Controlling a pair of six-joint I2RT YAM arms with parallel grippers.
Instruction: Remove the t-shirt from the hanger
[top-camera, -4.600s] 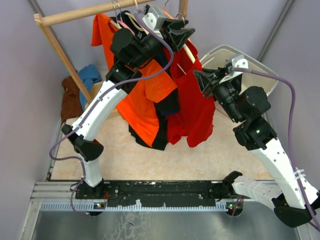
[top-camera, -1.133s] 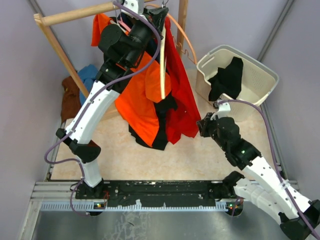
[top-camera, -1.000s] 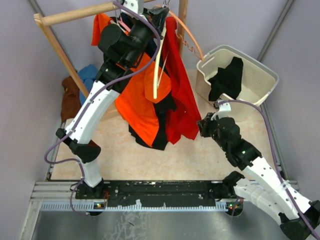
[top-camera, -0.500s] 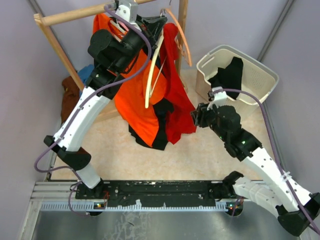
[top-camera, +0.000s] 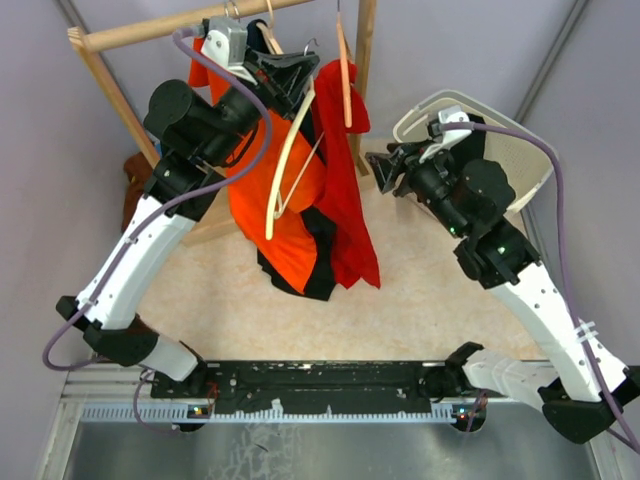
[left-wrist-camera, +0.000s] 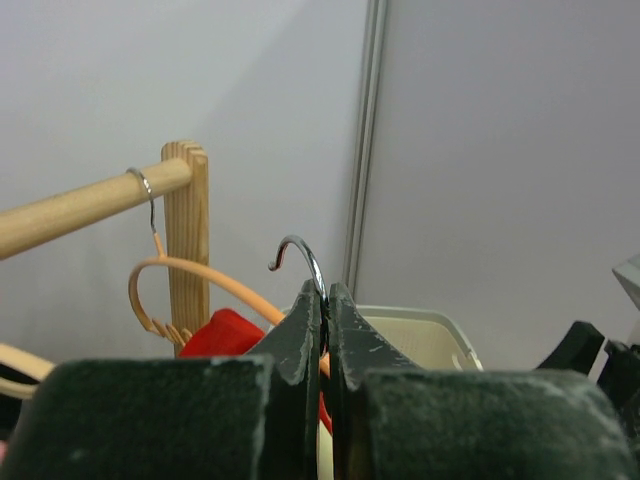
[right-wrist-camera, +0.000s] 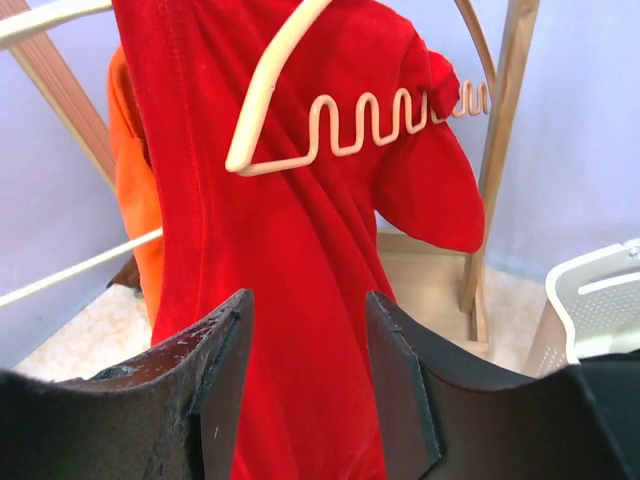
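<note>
Pale grey-lilac walls enclose a beige speckled table, with a wooden rack standing along its far edge.

The wooden post stands left of centre, with the wooden rail running from its top out to the left. A thin wire loop hangs on the rail just left of the post and carries a tan hanger that curves across the post's front. Right of the post, the left gripper has its fingers pressed together on a metal hook that rises above them. Red cloth shows at the post's foot. Further right lies a cream basket.
</note>
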